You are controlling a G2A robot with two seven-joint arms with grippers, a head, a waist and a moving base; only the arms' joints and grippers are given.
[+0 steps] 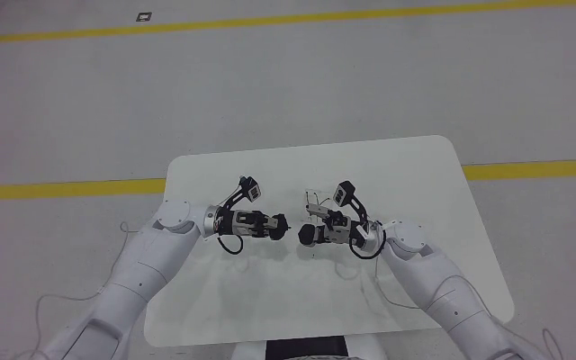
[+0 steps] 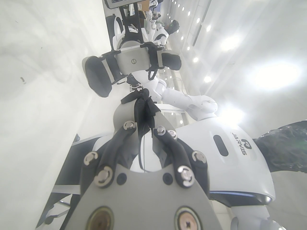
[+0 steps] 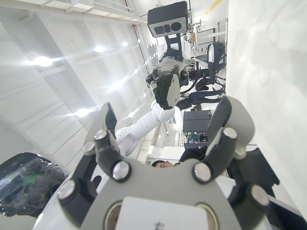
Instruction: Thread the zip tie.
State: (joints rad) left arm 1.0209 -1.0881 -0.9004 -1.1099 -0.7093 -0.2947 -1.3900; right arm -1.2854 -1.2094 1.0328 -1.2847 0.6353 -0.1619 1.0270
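Over the middle of the tabletop (image 1: 405, 171), both arms are hanging tip to tip, near each other but not touching. Left tool (image 2: 142, 96) is pinching fully shut. A thin dark strip is trailing back from its pads toward its base, and I am reading that as the zip tie (image 2: 139, 144), though head and tail are too small to sort out. Right tool (image 3: 166, 111) is gaping wide with nothing between its fingers, and it is facing the left tool's tips squarely.

Judgement: the step in hand is getting the right tool onto the tie's free end so it can be fed to the head slot. Nothing is looking threaded yet.

Doing it well:
- Left arm holding rigid so the strip is not wagging.
- Right tool coming in along the line joining the two tips, not from the side.
- Fingers closing only once the strip is lying across both pads, close to its end so little is left to flex.

Risk: the strip is looking thin and springy. A grip far from the tip is likely letting it bow away from the slot, and a bump from the wide fingers is liable to knock it out of line.
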